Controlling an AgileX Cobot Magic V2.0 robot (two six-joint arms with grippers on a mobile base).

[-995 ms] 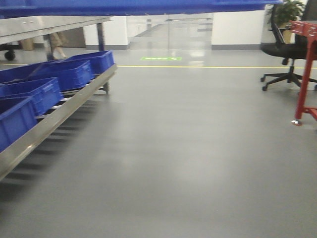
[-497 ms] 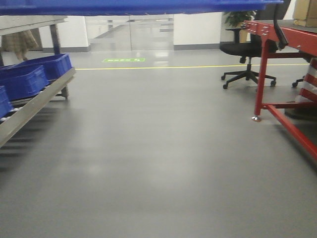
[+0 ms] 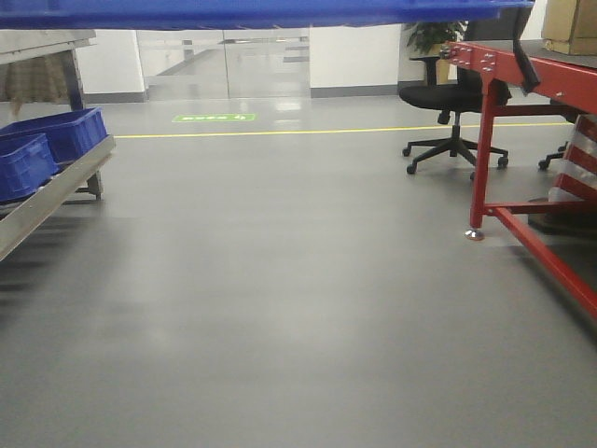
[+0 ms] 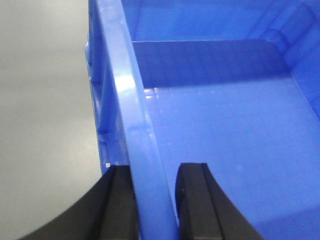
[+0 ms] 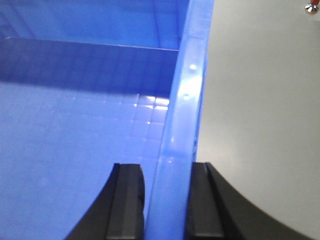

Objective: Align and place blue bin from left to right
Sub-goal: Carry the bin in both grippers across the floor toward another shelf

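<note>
The blue bin [image 4: 225, 140] was held between both pincers, each clamped on one side wall. In the left wrist view, the left gripper [image 4: 156, 172] was closed on the bin's thick rim. One black finger [image 4: 117, 205] was pressed against the outer face and the other against the inner face, with the wall caught between the two. To the inner side of this pincer the bin's smooth floor and far wall were seen. To its outer side the raised ribs of the wall and the grey floor [image 4: 45, 100] below were seen.

In the right wrist view, the right gripper [image 5: 164, 172] was likewise shut on the opposite rim, which was squeezed between its two black pads. The bin's interior was spread out on the inner side of this pincer. Bare grey floor was seen on its outer side, with a small metal foot [image 5: 311, 8] at the far corner.

In the front view, only a blue band of the bin was shown across the top edge. No pincer was visible there. Beneath the band, a red-framed table [image 3: 494, 140] and a black office chair [image 3: 452, 103] were seen at the right. Darker blue bins [image 3: 47, 145] on a metal rack [image 3: 51, 196] were seen at the left, with a yellow floor line [image 3: 326, 132] beyond.
</note>
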